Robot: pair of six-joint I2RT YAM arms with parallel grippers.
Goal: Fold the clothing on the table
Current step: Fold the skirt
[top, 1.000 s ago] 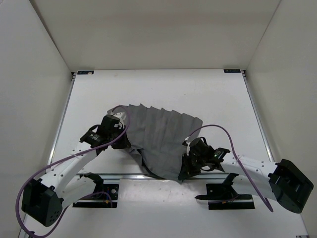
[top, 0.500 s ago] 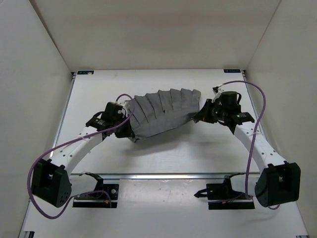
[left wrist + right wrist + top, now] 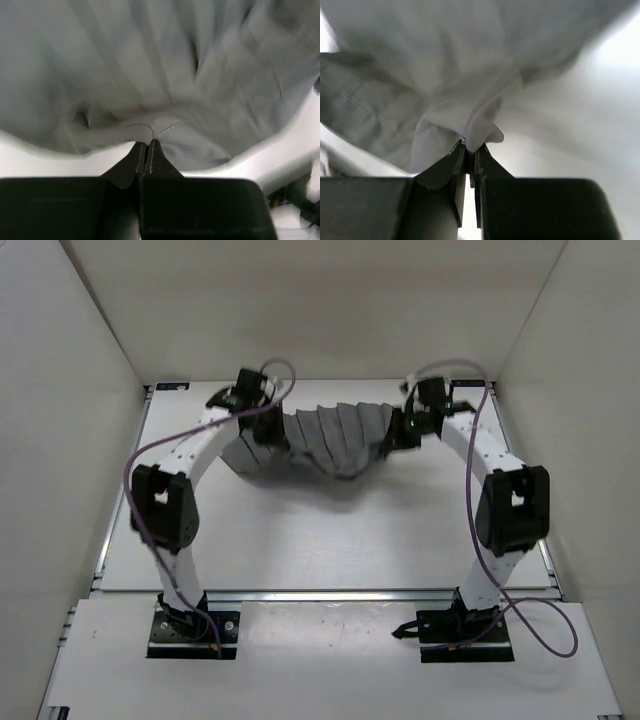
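Top external view showed the clothing (image 3: 325,440) stretched and sagging between the two grippers, over the far part of the table (image 3: 330,540). The left gripper (image 3: 268,430) pinched one edge of it, jaws almost together; the right gripper (image 3: 398,432) pinched the opposite edge likewise.

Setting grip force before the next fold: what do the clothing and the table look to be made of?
Clothing: soft, matte dark grey woven fabric. It drapes in pleat-like folds, and the right wrist view shows a fine ribbed weave at its edge. Cotton or synthetic, cannot tell. Table: flat, smooth white surface with little glare, probably laminate or painted board.
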